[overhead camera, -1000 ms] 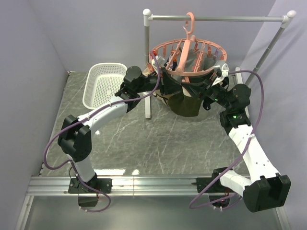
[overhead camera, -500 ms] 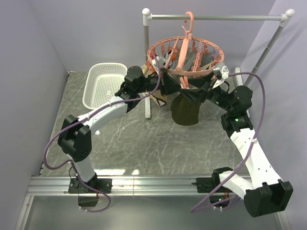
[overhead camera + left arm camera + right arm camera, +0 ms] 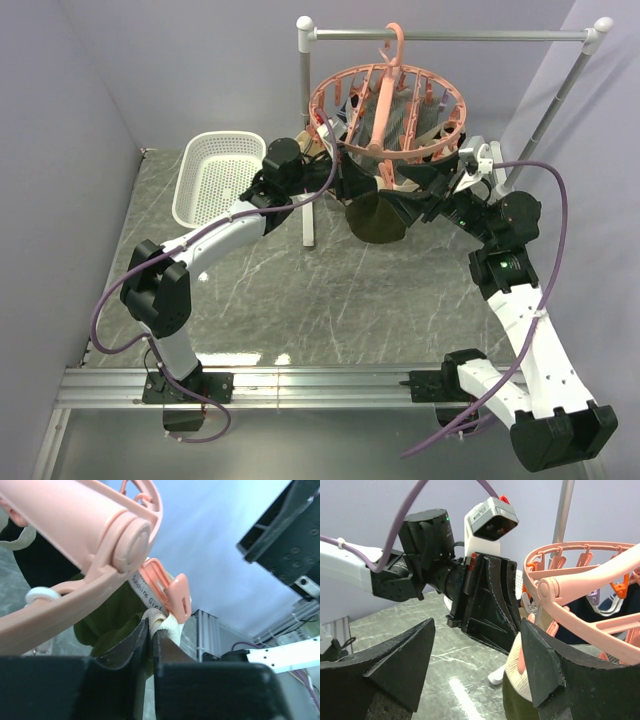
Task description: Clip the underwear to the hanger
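The underwear (image 3: 377, 216) hangs as a dark olive bundle just under the near rim of the hanger (image 3: 388, 98), clear of the worktop (image 3: 300, 290) and between the two pincers. From above, black hardware hides the grip itself. The left wrist view shows it plainly. The left pincer (image 3: 150, 647) is pressed closed on the beige waistband (image 3: 159, 622) together with a fold of olive fabric. A pink peg (image 3: 172, 594) on the ring sits right at the pinched edge, but whether it bites the cloth cannot be told. The right wrist view shows that the right pincer (image 3: 477, 630) is spread wide with nothing between its fingers (image 3: 540, 665). The waistband lies low beside one finger, and the left pincer's black body faces it across the gap.

The hanger's hook is over the bar of a grey rail stand (image 3: 450, 37) at the back. The worktop is grey-green marbled stone, with a white basket (image 3: 215, 178) at its far left corner. Pale lavender walls close in on three sides, and an aluminium rail (image 3: 300, 385) runs along the near edge.

The left arm bends out to the left at the elbow, and its forearm stretches diagonally right to the ring. The right arm is extended far forward from its base, with its wrist turned in toward the left. Purple cables loop off both arms.
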Controlling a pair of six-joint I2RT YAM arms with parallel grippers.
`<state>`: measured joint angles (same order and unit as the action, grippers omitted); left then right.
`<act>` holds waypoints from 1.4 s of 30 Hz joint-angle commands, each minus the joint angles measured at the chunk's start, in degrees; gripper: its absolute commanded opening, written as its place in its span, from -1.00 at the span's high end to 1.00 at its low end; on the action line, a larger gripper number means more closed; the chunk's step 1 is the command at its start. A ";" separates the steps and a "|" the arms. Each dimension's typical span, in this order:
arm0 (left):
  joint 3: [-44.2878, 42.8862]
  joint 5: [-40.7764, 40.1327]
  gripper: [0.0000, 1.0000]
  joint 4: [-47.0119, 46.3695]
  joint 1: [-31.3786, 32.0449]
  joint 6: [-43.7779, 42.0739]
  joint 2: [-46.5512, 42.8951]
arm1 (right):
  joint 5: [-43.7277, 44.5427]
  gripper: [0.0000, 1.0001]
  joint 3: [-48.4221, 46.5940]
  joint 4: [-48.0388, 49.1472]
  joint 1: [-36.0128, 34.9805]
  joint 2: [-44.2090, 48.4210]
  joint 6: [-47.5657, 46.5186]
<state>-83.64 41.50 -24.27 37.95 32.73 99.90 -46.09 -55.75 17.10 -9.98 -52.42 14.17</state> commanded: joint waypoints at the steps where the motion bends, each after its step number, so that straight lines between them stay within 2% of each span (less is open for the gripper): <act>1: -1.44 -2.12 0.71 1.50 0.19 -2.84 -3.74 | 1.61 -0.53 -1.91 0.30 0.31 1.71 2.70; 2: -1.27 -2.38 0.66 1.94 0.10 -3.37 -4.35 | 2.05 -0.54 -2.43 0.13 0.74 1.88 3.48; 3: -1.09 -3.78 0.53 2.47 0.10 -3.90 -4.62 | 2.14 -0.54 -2.61 -0.14 1.27 1.97 3.75; 5: -0.04 -4.40 0.46 3.17 0.19 -5.22 -5.58 | 1.70 -0.54 -2.96 -0.75 3.03 2.24 4.28; 7: 0.31 -5.37 0.29 4.58 0.19 -6.88 -5.94 | 1.53 -0.55 -3.05 -1.72 4.69 2.68 4.28; 12: 1.63 -7.22 0.08 9.24 0.19 -9.87 -8.22 | 0.47 -0.58 -3.23 -4.27 7.69 3.91 3.85; 17: 7.07 -8.62 -0.19 12.31 0.19 -12.60 -13.31 | -0.67 -0.60 -3.14 -7.52 11.28 5.84 2.53; 20: 10.68 -10.20 -0.51 15.21 0.19 -14.97 -17.61 | -1.81 -0.61 -2.70 -9.54 13.58 7.16 2.09; 22: 13.14 -11.43 -0.63 18.62 0.10 -17.16 -20.17 | -2.34 -0.62 -2.44 -11.20 15.24 8.47 1.65; 24: 14.81 -12.84 -0.98 21.27 -0.16 -18.22 -24.38 | -2.96 -0.63 -2.26 -13.14 16.30 9.35 0.86; 27: 16.40 -15.29 -0.99 29.44 -0.86 -19.28 -28.70 | -3.66 -0.65 -2.44 -18.49 18.06 10.76 -1.42; 32: 12.10 -21.81 -0.99 45.43 -5.42 -20.16 -30.46 | -2.00 -0.72 -5.07 -33.95 19.03 10.94 -9.68; 37: 13.94 -15.40 -0.99 51.86 -20.18 -22.09 -33.98 | 4.06 -0.80 -4.73 -47.57 19.12 8.57 -18.37; 41: 12.88 -12.77 -0.99 59.68 -30.64 -23.59 -31.44 | 8.64 -0.83 -2.09 -51.03 19.12 8.74 -20.68; 42: 12.80 -12.15 -0.99 60.65 -35.10 -23.94 -31.17 | 9.34 -0.83 -1.13 -50.77 19.12 9.79 -20.50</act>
<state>-69.36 25.76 28.80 9.43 11.16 68.42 -41.28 -58.22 -28.21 8.73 -43.66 -2.57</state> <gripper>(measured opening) 0.993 0.914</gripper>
